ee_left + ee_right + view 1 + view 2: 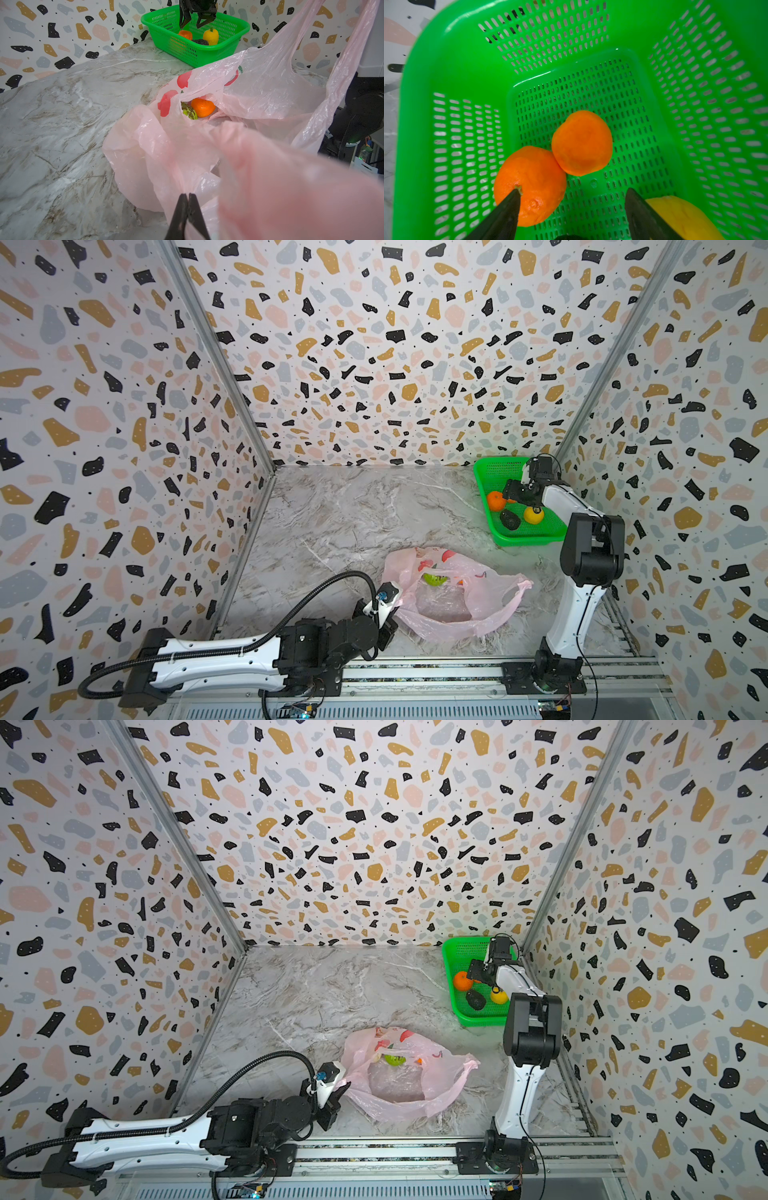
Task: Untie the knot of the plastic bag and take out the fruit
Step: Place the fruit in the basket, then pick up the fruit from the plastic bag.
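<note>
While the left claw (187,195) pinches the pink bag (490,601), the right claw (573,190) gapes, holding nothing, above the green basket (528,539).
The bag lies lower centre in both top views, mouth open, a tangerine (202,107) inside.

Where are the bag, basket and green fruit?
bag (494,593): in a top view, panel beside its handle
basket (496,472): in a top view, far wall
green fruit (435,578): in a top view, its top

A green perforated basket (494,472) sits in the far corner of the marble tabletop (353,510), against terrazzo-patterned walls (374,344).
</note>
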Robot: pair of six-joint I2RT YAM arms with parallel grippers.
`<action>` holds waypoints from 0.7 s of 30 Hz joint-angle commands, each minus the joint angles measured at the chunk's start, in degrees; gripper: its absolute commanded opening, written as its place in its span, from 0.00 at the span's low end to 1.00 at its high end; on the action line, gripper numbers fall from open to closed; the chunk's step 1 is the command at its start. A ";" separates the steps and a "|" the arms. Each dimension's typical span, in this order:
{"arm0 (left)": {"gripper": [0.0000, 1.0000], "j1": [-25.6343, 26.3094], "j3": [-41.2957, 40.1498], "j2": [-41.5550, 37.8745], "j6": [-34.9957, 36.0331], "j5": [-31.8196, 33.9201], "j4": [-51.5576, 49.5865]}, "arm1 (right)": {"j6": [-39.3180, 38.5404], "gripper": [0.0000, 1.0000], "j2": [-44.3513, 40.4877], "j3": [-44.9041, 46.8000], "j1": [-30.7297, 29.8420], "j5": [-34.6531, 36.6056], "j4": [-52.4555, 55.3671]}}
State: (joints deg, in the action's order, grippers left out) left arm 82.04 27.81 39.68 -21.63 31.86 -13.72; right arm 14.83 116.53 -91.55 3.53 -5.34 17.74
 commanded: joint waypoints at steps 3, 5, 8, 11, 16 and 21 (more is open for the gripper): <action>0.00 0.23 0.07 -0.47 0.62 0.74 1.42 | -1.38 0.82 -7.21 1.83 0.14 -1.92 2.28; 0.00 0.23 0.05 -0.40 0.71 0.84 1.59 | -1.47 0.82 -8.64 2.63 0.14 -3.74 2.82; 0.00 0.23 -0.04 -0.38 0.71 1.01 1.61 | -1.31 0.82 -11.63 4.67 -0.14 -6.29 3.25; 0.00 0.23 -0.04 -0.46 0.71 1.20 1.72 | -1.46 0.82 -14.94 5.26 -1.04 -9.78 5.54; 0.00 0.23 -0.03 -0.74 0.69 1.65 1.43 | -3.91 0.82 -22.90 4.66 -5.09 -14.07 12.48; 0.00 0.23 -0.20 -1.14 0.45 2.15 1.42 | -5.87 0.82 -30.66 4.98 -12.51 -15.88 21.94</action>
State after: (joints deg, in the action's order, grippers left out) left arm 82.04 27.79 39.27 -21.63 32.40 -13.69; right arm 11.09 90.39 -85.89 -5.76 -18.48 31.51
